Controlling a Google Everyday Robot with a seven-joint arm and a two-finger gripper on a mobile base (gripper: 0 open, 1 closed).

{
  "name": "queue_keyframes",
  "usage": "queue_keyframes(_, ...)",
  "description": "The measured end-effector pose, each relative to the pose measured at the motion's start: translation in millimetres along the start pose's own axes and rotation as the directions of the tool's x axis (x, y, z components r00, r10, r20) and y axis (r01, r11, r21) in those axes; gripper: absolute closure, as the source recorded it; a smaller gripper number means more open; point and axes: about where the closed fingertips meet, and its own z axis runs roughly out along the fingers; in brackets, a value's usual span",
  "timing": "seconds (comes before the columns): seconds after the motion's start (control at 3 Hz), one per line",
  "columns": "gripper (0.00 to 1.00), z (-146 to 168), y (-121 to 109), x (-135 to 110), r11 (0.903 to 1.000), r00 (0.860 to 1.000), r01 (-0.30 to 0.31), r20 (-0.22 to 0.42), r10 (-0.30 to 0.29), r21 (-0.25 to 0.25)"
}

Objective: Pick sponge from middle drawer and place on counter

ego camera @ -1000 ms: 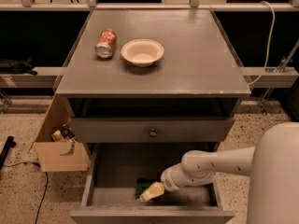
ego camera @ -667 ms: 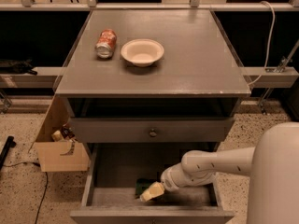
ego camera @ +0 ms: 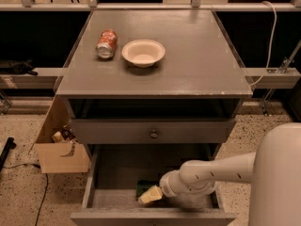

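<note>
The middle drawer (ego camera: 115, 173) is pulled out at the bottom of the cabinet, its grey floor showing. Inside, near the front rim, lies the sponge (ego camera: 142, 187); only a dark green patch of it shows. My gripper (ego camera: 150, 195) reaches in from the right, low in the drawer, with its cream tip right at the sponge's near side and covering part of it. The counter (ego camera: 197, 55) is the wide grey top above.
A red soda can (ego camera: 106, 44) lies on its side on the counter's left, beside a white bowl (ego camera: 143, 52). A shut drawer front with a round knob (ego camera: 154, 134) sits above the open drawer. A cardboard box (ego camera: 59, 149) stands on the floor at left.
</note>
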Motion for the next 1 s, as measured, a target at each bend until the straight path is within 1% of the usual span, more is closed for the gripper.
queue_keyframes(0.33,0.0,5.6,0.9,-0.3,0.9961,0.999,0.026,0.033,-0.029,0.084)
queue_keyframes(0.67,0.0,8.1,5.7,0.1,0.9852,0.996,0.05,0.058,-0.06,0.164)
queue_keyframes(1.0,0.0,6.7,0.5,-3.6,0.9702,0.993,0.057,0.09,-0.08,0.236)
